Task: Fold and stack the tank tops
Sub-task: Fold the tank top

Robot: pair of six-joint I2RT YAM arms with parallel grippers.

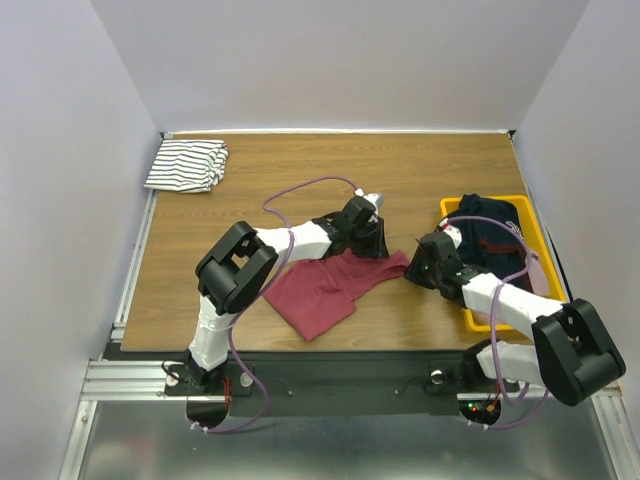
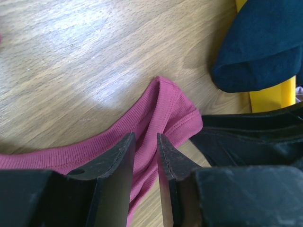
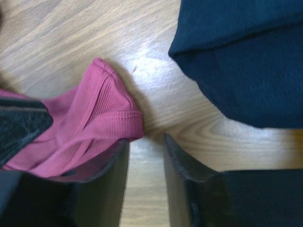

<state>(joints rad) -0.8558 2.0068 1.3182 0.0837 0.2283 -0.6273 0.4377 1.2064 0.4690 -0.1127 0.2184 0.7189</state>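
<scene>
The dark red tank top (image 1: 328, 285) lies crumpled on the wooden table (image 1: 300, 190), near the front middle. My left gripper (image 1: 367, 243) is at its far right corner. In the left wrist view the gripper (image 2: 144, 138) is partly open around a raised ridge of the red strap (image 2: 161, 101). My right gripper (image 1: 422, 268) is just right of that same corner. In its wrist view the gripper (image 3: 146, 144) stands slightly parted with only bare wood between the jaws, and the left finger (image 3: 116, 163) lies over the red hem (image 3: 102, 113). The striped tank top (image 1: 186, 165) lies folded at the far left corner.
A yellow bin (image 1: 531, 229) holding dark navy clothing (image 1: 490, 232) stands at the table's right edge, close behind my right gripper. The navy cloth (image 3: 241, 56) hangs over the bin edge (image 2: 272, 97). White walls surround the table.
</scene>
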